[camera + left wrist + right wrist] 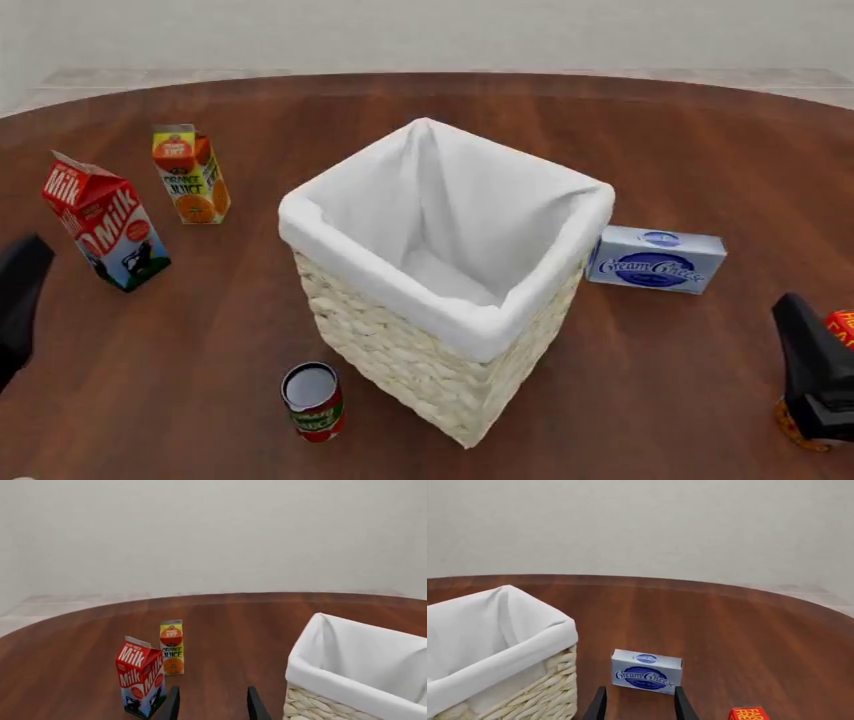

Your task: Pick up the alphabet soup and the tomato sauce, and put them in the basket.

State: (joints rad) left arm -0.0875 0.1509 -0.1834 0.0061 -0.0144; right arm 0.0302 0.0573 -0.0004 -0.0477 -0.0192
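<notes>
Red-labelled with a green band and a silver top, the tomato sauce [314,402] stands upright on the brown wooden table [694,150], close to the near corner of the basket [400,345], apart from it. Its label writing shows the word "Sauce". The alphabet soup cannot be clearly made out; an orange edge shows behind the right arm at the front view's right edge, but what it belongs to cannot be told. The basket is woven wicker with a white cloth liner folded over its rim, standing in the middle of the table with nothing visible inside.

The left gripper [212,705] shows two dark fingers spread apart with nothing between them. The right gripper [637,703] is likewise spread and empty.

Left of the basket stand a red carton [104,222] marked "Milk" and a narrow carton [190,174] marked "Orange Juice". To the basket's right lies a blue-and-white box [657,259] reading "Cream Cheese". A red box [748,713] with yellow lettering, unreadable, peeks in near the right arm.

The likely risks: the small can may tip or roll if a finger clips it on approach, and the tall basket sits so near that an arm could nudge it while reaching.
</notes>
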